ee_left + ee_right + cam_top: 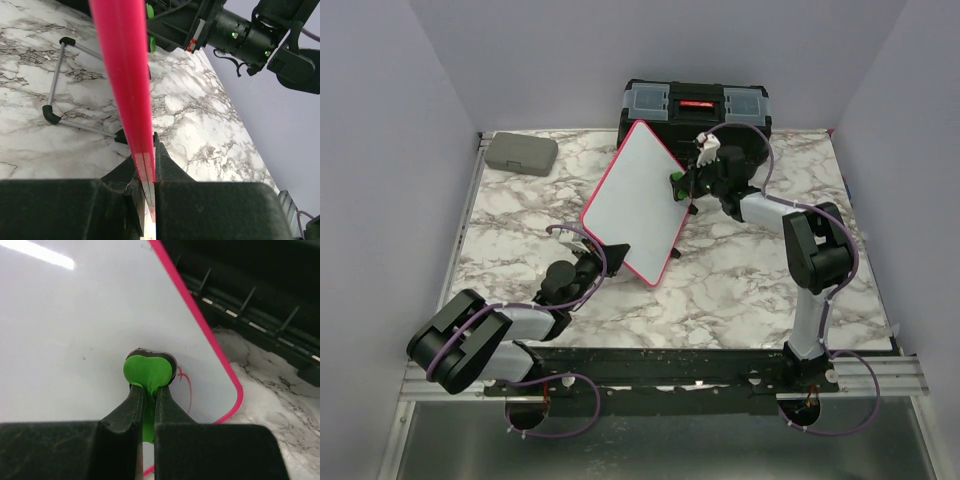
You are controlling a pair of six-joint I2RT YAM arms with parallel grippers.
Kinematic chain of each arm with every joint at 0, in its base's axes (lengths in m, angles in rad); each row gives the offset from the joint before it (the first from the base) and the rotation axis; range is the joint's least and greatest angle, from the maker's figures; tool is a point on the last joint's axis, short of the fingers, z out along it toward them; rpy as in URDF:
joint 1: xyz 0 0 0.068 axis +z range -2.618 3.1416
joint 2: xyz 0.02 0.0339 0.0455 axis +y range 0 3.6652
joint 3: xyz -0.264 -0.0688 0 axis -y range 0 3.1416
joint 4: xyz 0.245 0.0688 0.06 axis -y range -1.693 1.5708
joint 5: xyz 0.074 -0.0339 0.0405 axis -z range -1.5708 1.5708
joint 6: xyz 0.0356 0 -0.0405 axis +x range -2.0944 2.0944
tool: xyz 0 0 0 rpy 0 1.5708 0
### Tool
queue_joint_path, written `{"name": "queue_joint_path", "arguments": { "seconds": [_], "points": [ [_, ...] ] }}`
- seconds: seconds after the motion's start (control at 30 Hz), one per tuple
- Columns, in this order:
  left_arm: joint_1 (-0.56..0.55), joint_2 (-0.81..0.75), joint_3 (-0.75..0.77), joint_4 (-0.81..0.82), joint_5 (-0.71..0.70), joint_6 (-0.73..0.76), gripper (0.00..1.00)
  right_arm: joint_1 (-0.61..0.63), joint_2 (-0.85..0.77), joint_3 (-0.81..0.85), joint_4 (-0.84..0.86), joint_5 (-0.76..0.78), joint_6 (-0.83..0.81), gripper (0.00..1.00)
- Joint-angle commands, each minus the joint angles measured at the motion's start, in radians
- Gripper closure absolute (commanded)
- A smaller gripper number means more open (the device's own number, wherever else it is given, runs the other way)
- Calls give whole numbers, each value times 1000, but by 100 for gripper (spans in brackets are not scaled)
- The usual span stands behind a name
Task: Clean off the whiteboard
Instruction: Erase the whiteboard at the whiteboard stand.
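The whiteboard (635, 200) stands tilted on the marble table, white with a pink frame. My left gripper (603, 255) is shut on the near lower edge of the frame; in the left wrist view the pink frame (122, 75) runs edge-on between the jaws of the left gripper (148, 165). My right gripper (678, 185) is shut on a green eraser (148, 371), which presses against the board face (75, 330) near its corner. A small red pen mark (186, 390) shows just right of the eraser. The right gripper (148, 392) pinches the eraser's green tab.
A black toolbox (695, 108) stands right behind the board, close to the right wrist, and is seen as a dark wall (260, 305). A small grey case (520, 153) lies at the back left. The board's wire stand legs (55, 90) rest on the table.
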Motion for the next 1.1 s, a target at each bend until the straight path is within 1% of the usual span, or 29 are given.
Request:
{"name": "queue_joint_path", "arguments": {
  "seconds": [0.0, 0.1, 0.27, 0.47, 0.53, 0.6, 0.7, 0.73, 0.83, 0.9, 1.07],
  "points": [
    [-25, -12, 68, 47, 212, -76, 100, 51, 64, 64, -20, 156, 50, 99],
    [-25, -10, 66, 52, 212, -75, 100, 53, 69, 51, -60, 153, 1, 99],
    [-24, -10, 64, 59, 214, -77, 100, 53, 60, -14, -160, 18, -98, 99],
    [-18, -20, 61, 55, 219, -75, 100, 53, 94, -50, -291, -116, -66, 99],
    [-16, -25, 61, 49, 219, -74, 100, 53, 103, -71, -304, -155, -39, 99],
    [-15, -28, 62, 47, 220, -72, 100, 53, 99, -99, -298, -160, -28, 99],
    [-13, -28, 64, 46, 223, -72, 100, 53, 70, -138, -270, -116, -14, 99],
    [-13, -28, 66, 45, 224, -72, 100, 53, 62, -145, -259, -70, 4, 99],
    [-12, -30, 66, 44, 224, -72, 100, 44, 50, -139, -208, 138, 93, 99],
    [-13, -33, 63, 43, 223, -75, 100, 27, 69, -102, -190, 246, 150, 99],
    [-13, -44, 55, 36, 222, -70, 100, 1, 139, -3, -179, 319, 188, 99]
  ]
}}
